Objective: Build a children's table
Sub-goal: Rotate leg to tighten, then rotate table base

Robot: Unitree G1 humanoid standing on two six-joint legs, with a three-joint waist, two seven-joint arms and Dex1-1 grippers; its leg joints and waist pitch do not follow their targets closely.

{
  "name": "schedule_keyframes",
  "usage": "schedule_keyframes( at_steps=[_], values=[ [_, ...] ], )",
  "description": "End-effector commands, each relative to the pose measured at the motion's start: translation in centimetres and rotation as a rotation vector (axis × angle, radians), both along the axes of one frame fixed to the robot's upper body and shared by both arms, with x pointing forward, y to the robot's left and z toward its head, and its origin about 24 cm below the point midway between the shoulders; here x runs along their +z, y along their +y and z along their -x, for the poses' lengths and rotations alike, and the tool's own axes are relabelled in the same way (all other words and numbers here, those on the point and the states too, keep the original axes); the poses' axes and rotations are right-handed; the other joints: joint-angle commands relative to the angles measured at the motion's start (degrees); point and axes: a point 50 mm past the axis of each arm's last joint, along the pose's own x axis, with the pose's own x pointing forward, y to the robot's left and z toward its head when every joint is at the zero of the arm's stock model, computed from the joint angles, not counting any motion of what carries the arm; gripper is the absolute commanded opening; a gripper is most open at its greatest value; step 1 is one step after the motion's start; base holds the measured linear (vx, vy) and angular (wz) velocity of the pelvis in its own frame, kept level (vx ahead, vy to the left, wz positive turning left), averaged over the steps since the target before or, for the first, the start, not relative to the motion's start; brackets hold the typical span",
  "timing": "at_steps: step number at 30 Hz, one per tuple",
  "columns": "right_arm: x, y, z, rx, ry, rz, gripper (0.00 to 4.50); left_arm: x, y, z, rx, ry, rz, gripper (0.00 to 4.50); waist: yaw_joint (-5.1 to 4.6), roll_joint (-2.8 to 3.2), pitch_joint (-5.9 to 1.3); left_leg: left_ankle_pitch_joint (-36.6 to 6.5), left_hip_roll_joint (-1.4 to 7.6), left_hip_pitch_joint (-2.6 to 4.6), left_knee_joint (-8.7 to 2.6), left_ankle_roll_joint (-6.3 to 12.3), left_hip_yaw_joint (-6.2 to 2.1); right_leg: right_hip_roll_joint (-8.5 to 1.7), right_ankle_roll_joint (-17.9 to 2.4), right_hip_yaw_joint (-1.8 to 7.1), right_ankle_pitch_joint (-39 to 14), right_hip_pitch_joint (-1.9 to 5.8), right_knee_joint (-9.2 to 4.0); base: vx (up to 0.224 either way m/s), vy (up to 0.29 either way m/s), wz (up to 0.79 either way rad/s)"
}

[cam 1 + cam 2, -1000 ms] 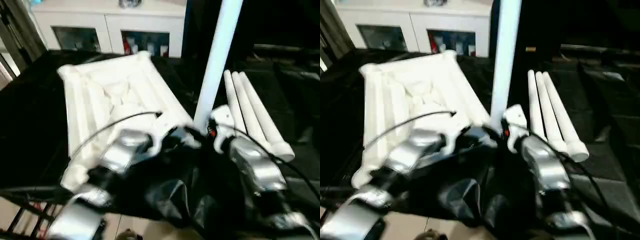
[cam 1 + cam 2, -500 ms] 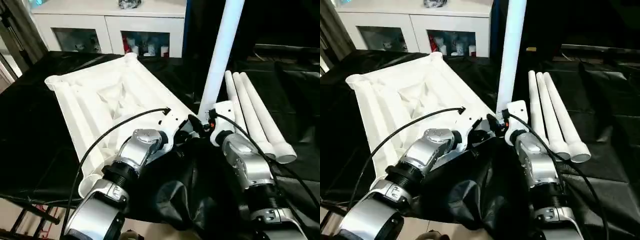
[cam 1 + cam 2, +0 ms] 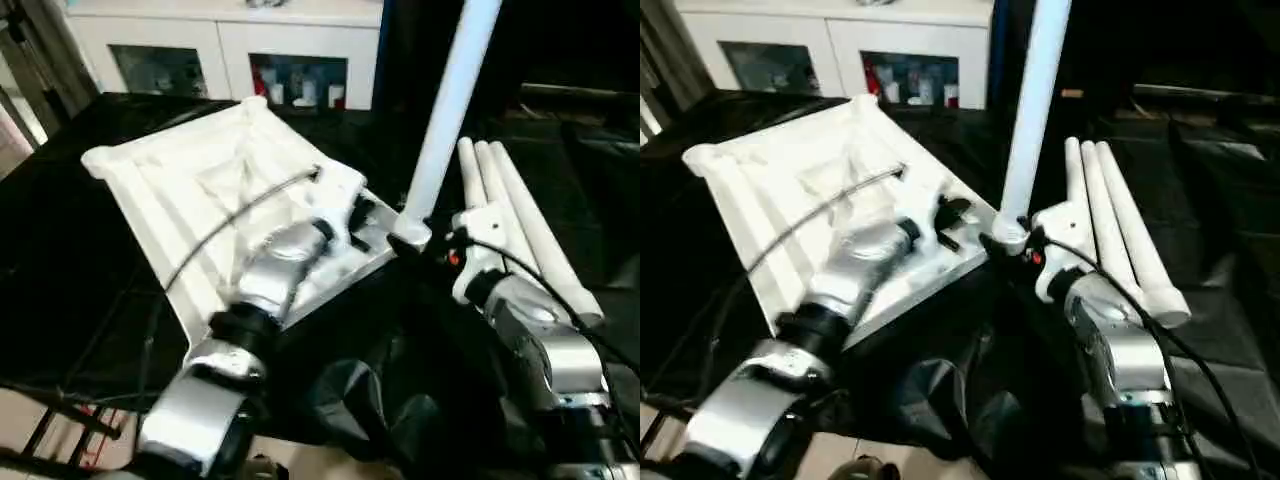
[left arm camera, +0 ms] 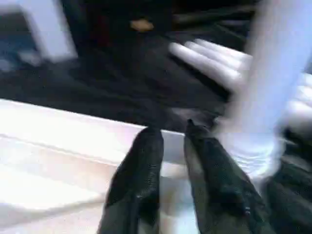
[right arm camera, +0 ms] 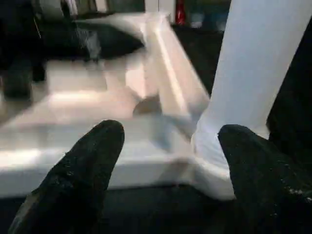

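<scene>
The white tabletop (image 3: pixel 170 190) lies underside up on the black-draped work table. One white leg (image 3: pixel 445 110) stands upright in its near right corner socket (image 3: pixel 408 235). Three more legs (image 3: pixel 520 220) lie side by side to the right. My left gripper (image 3: pixel 360 222) hovers over the tabletop's ribbed underside just left of that socket. Its fingers (image 4: pixel 146 146) stand slightly apart with nothing between them. My right gripper (image 5: pixel 173 141) is open wide at the foot of the upright leg (image 5: pixel 253 73), which rises just beyond the fingers (image 5: pixel 92 156).
A white cabinet (image 3: pixel 230 40) with glass doors stands behind the work table. Black cloth (image 3: pixel 400 380) bunches up at the table's near edge, under my forearms. Metal frame bars (image 3: pixel 60 420) show at the lower left.
My left gripper has left the tabletop's near edge, moved up over its underside, and its fingers have parted. The right gripper's fingers have spread wider. The camera has shifted too.
</scene>
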Motion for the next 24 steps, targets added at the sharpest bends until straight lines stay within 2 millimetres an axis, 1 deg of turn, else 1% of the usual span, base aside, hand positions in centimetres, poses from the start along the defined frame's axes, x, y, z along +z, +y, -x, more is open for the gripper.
schedule_keyframes(
  at_steps=[1, 2, 3, 4, 5, 6, 7, 8, 9, 10, 11, 12, 13, 14, 15, 16, 17, 18, 19, 20, 21, 22, 23, 24],
  values=[
    [-0.6, 0.3, -0.2, -0.022, 0.032, 0.037, 3.66, 1.2, 1.8, -0.2, 0.095, -0.069, -0.027, 1.23, 0.11, -0.67, -4.52, -7.1, 3.48, 0.77, -3.39, 5.43, -1.6, -4.78, -12.0, 2.59, -5.8, 3.86, -3.89, 0.0, 0.0, 0.0],
    [-1.1, 0.3, -0.6, -0.089, 0.059, 0.051, 3.66, 2.1, 4.2, 0.0, 0.219, -0.116, -0.039, 1.36, -0.02, -0.79, -4.35, -7.2, 3.24, 0.68, -3.42, 5.2, -1.49, -4.62, -11.8, 2.56, -6.5, 3.76, -4.09, 0.0, 0.0, 0.0],
    [-1.3, 0.4, -0.8, -0.11, 0.066, 0.054, 3.66, 2.4, 5.2, 0.2, 0.264, -0.128, -0.045, 1.5, -0.33, -0.73, -4.31, -7.4, 3.42, 0.5, -3.65, 4.35, -1.69, -4.89, -12.1, 2.56, -7.2, 3.88, -3.91, 0.0, 0.0, 0.0],
    [-1.4, 0.4, -0.9, -0.126, 0.07, 0.056, 3.66, 2.6, 5.9, 0.3, 0.3, -0.136, -0.051, 1.54, -0.33, -0.57, -4.37, -7.8, 3.47, 0.83, -3.58, 3.78, -1.57, -4.81, -12.1, 2.56, -8.1, 3.68, -3.96, 0.0, 0.0, 0.0],
    [-1.5, 0.6, -1.0, -0.132, 0.077, 0.067, 3.66, 2.7, 7.2, 0.6, 0.368, -0.153, -0.062, 1.54, -0.49, -0.53, -4.24, -8.0, 3.29, 0.83, -3.51, 3.44, -1.47, -4.64, -11.5, 2.6, -9.4, 3.53, -4.18, 0.0, 0.0, 0.0],
    [-1.7, 1.1, -1.2, -0.13, 0.082, 0.072, 3.66, 2.7, 8.7, 1.2, 0.445, -0.171, -0.093, 1.7, -0.47, -0.9, -4.23, -7.9, 3.45, 0.82, -3.64, 3.16, -1.5, -4.56, -11.2, 2.62, -9.3, 3.6, -4.1, 0.0, 0.0, 0.0],
    [-1.7, 1.3, -1.2, -0.128, 0.084, 0.073, 3.66, 2.7, 9.2, 1.4, 0.47, -0.178, -0.103, 1.7, -0.39, -0.54, -4.13, -8.0, 3.26, 0.94, -3.62, 3.2, -1.4, -4.39, -10.5, 2.64, -10.2, 3.31, -4.3, 0.0, 0.0, 0.0],
    [-1.9, 1.8, -1.2, -0.123, 0.09, 0.075, 3.66, 2.6, 10.6, 2.2, 0.546, -0.199, -0.138, 1.84, -0.3, -0.43, -4.29, -8.0, 3.41, 1.06, -3.56, 2.98, -1.51, -4.51, -10.5, 2.67, -9.9, 3.32, -4.07, 0.0, 0.0, 0.0],
    [-2.0, 2.1, -1.3, -0.117, 0.096, 0.073, 3.66, 2.5, 11.3, 2.6, 0.584, -0.208, -0.158, 1.94, -0.19, -0.67, -4.34, -7.6, 3.49, 0.98, -3.66, 3.04, -1.57, -4.51, -10.3, 2.67, -9.4, 3.36, -3.9, 0.0, 0.0, 0.0],
    [-2.0, 2.4, -1.3, -0.113, 0.1, 0.071, 3.66, 2.4, 11.7, 2.9, 0.607, -0.212, -0.169, 1.94, -0.25, -0.74, -4.21, -7.8, 3.48, 0.84, -3.72, 3.3, -1.54, -4.47, -10.1, 2.7, -9.5, 3.24, -4.0, 0.0, 0.0, 0.0],
    [-2.1, 2.7, -1.3, -0.104, 0.105, 0.074, 3.66, 2.2, 12.4, 3.4, 0.649, -0.221, -0.191, 1.94, -0.25, -0.74, -4.21, -7.8, 3.48, 0.84, -3.72, 3.3, -1.54, -4.47, -10.1, 2.7, -9.5, 3.24, -4.0, 0.0, 0.0, 0.0],
    [-2.4, 3.4, -1.3, -0.093, 0.119, 0.076, 3.66, 1.9, 13.6, 4.2, 0.726, -0.239, -0.241, 1.94, -0.1, -0.84, -4.17, -8.2, 3.53, 0.9, -3.81, 3.18, -1.54, -4.44, -9.9, 2.72, -10.3, 3.01, -4.05, 0.0, 0.0, 0.0],
    [-2.6, 3.7, -1.4, -0.089, 0.127, 0.077, 3.66, 1.7, 14.2, 4.6, 0.764, -0.249, -0.268, 1.94, -0.19, -0.77, -4.11, -8.6, 3.64, 0.84, -3.93, 3.08, -1.64, -4.46, -9.8, 2.72, -10.4, 2.97, -4.04, 0.0, 0.0, 0.0],
    [-2.8, 4.1, -1.5, -0.089, 0.136, 0.086, 3.66, 1.3, 15.1, 5.2, 0.834, -0.245, -0.286, 1.94, -0.11, -1.19, -4.1, -9.3, 3.52, 1.0, -3.9, 2.84, -1.49, -4.36, -9.4, 2.77, -10.8, 2.85, -4.26, 0.0, 0.0, 0.0],
    [-3.0, 4.4, -1.6, -0.09, 0.142, 0.091, 3.66, 1.1, 16.0, 5.7, 0.9, -0.243, -0.295, 1.94, -0.18, -0.94, -4.04, -9.6, 3.5, 0.82, -4.1, 2.35, -1.67, -4.36, -9.6, 2.72, -10.4, 2.96, -4.0, 0.0, 0.0, 0.0],
    [-3.1, 4.6, -1.7, -0.092, 0.146, 0.094, 3.66, 0.9, 16.7, 6.1, 0.949, -0.242, -0.318, 1.94, -0.17, -0.97, -3.9, -10.3, 3.4, 0.88, -4.16, 2.2, -1.62, -4.33, -9.3, 2.72, -11.3, 2.87, -4.28, 0.0, 0.0, 0.0],
    [-3.2, 4.8, -1.9, -0.093, 0.149, 0.095, 3.66, 0.5, 17.3, 6.4, 0.977, -0.237, -0.359, 1.94, -0.23, -0.77, -3.84, -11.9, 3.4, 0.96, -4.34, 1.51, -1.74, -4.38, -8.7, 2.76, -12.9, 2.84, -4.47, 0.0, 0.0, 0.0],
    [-3.3, 4.9, -2.0, -0.095, 0.15, 0.096, 3.66, 0.4, 17.6, 6.6, 0.986, -0.233, -0.388, 1.94, -0.44, -0.94, -3.61, -13.9, 3.33, 0.99, -4.56, 0.9, -1.77, -4.29, -7.9, 2.78, -14.8, 2.71, -4.77, 0.0, 0.0, 0.0],
    [-3.3, 5.0, -2.2, -0.098, 0.151, 0.093, 3.66, 0.0, 18.2, 7.0, 1.019, -0.222, -0.415, 1.94, -0.37, -1.0, -3.58, -15.7, 3.27, 1.33, -4.69, 0.15, -1.79, -4.31, -7.1, 2.82, -16.8, 2.54, -4.98, 0.0, 0.0, 0.0],
    [-3.3, 5.1, -2.2, -0.098, 0.151, 0.093, 3.66, 0.0, 18.3, 7.0, 1.024, -0.22, -0.419, 1.94, -0.34, -0.78, -3.64, -16.4, 3.31, 1.49, -4.7, -0.24, -1.88, -4.35, -7.1, 2.84, -17.2, 2.46, -4.91, 0.0, 0.0, 0.0],
    [-3.1, 5.3, -2.5, -0.106, 0.146, 0.091, 3.66, -0.6, 19.3, 7.7, 1.072, -0.194, -0.457, 1.94, -0.64, -0.88, -3.42, -17.4, 3.22, 1.19, -4.95, -0.74, -2.04, -4.33, -6.7, 2.78, -18.0, 2.69, -5.01, 0.0, 0.0, 0.0],
    [-3.0, 5.4, -2.6, -0.108, 0.144, 0.087, 3.66, -0.8, 19.6, 8.0, 1.087, -0.182, -0.471, 1.94, -0.69, -0.91, -3.41, -17.8, 3.24, 1.26, -4.95, -0.93, -2.03, -4.4, -6.6, 2.82, -18.4, 2.63, -5.09, 0.0, 0.0, 0.0],
    [-3.0, 5.4, -2.6, -0.108, 0.142, 0.082, 3.66, -1.0, 19.8, 8.1, 1.09, -0.169, -0.479, 1.94, -0.76, -0.84, -3.38, -18.6, 3.19, 1.52, -4.88, -1.15, -1.97, -4.44, -6.4, 2.94, -19.1, 2.34, -5.28, 0.0, 0.0, 0.0],
    [-2.8, 5.5, -2.7, -0.109, 0.138, 0.075, 3.66, -1.7, 20.1, 8.5, 1.087, -0.129, -0.49, 1.94, -0.77, -0.74, -3.4, -18.9, 3.15, 1.56, -4.9, -1.27, -2.0, -4.4, -6.3, 2.98, -19.3, 2.33, -5.29, 0.0, 0.0, 0.0]
  ],
)
